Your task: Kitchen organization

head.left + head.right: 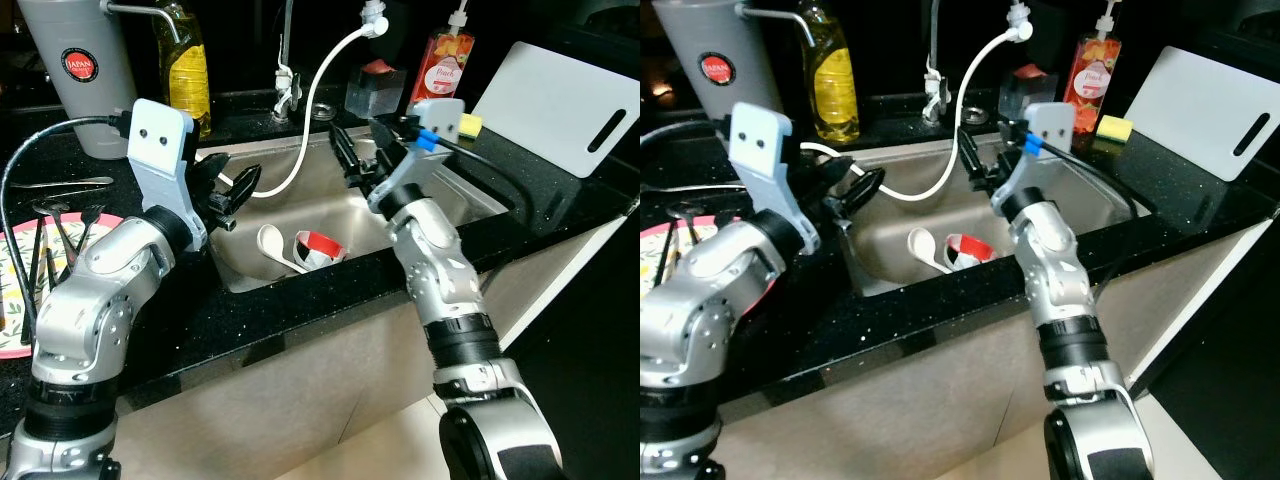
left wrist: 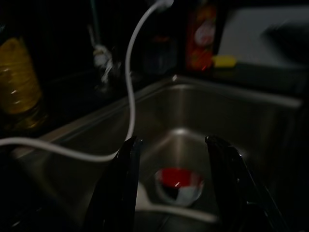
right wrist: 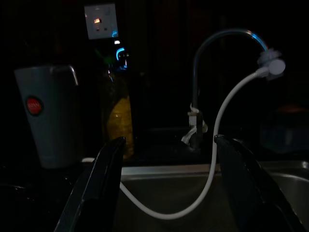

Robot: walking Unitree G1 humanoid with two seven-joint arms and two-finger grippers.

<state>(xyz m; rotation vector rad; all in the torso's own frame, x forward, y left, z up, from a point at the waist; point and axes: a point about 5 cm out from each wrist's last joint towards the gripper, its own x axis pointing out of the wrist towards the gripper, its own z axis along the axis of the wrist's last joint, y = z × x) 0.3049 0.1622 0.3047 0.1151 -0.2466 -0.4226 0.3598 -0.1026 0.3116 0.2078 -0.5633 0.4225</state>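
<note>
A red and white cup [image 1: 318, 247] lies on its side on the floor of the steel sink [image 1: 330, 200], with a white spoon [image 1: 272, 243] beside it. My left gripper [image 1: 238, 190] hovers over the sink's left edge, open, with nothing between its fingers. In the left wrist view the cup [image 2: 179, 183] sits below and between the fingers [image 2: 126, 169]. My right gripper [image 1: 360, 160] hangs open above the back of the sink, near the white hose [image 1: 310, 110], and holds nothing. The right wrist view looks past the open fingers [image 3: 104, 179] at the tap and hose [image 3: 217, 130].
Black counter surrounds the sink. A patterned plate [image 1: 20, 340] with black utensils lies at the left. Behind stand a grey canister [image 1: 80, 70], an oil bottle [image 1: 185, 60], a soap bottle [image 1: 445, 60], a yellow sponge [image 1: 470, 125] and a white cutting board [image 1: 560, 105].
</note>
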